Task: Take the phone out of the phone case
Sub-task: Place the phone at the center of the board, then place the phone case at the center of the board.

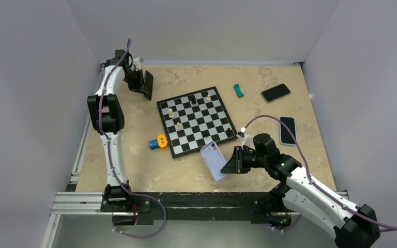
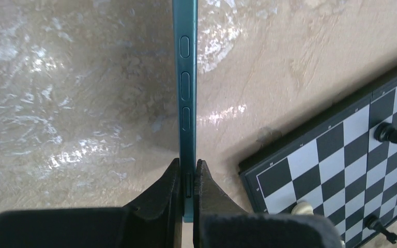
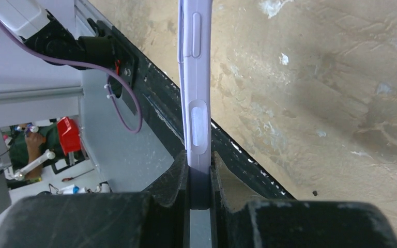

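My left gripper [image 1: 141,84] is at the table's far left corner, shut on a teal-edged phone [image 1: 148,84]. In the left wrist view the phone [image 2: 185,77] stands edge-on, side buttons showing, pinched between the two fingers [image 2: 187,164] above the tabletop. My right gripper [image 1: 229,164] is near the front edge, shut on the lavender phone case [image 1: 214,160], whose camera cut-out faces up. In the right wrist view the phone case [image 3: 196,77] runs edge-on out of the shut gripper [image 3: 199,157]. Phone and phone case are far apart.
A chessboard [image 1: 196,121] with several pieces lies mid-table, its corner near the left gripper [image 2: 341,155]. A blue and orange object [image 1: 157,142] sits left of it. A small teal piece [image 1: 238,91], a black phone [image 1: 275,93] and another phone [image 1: 287,130] lie at the right.
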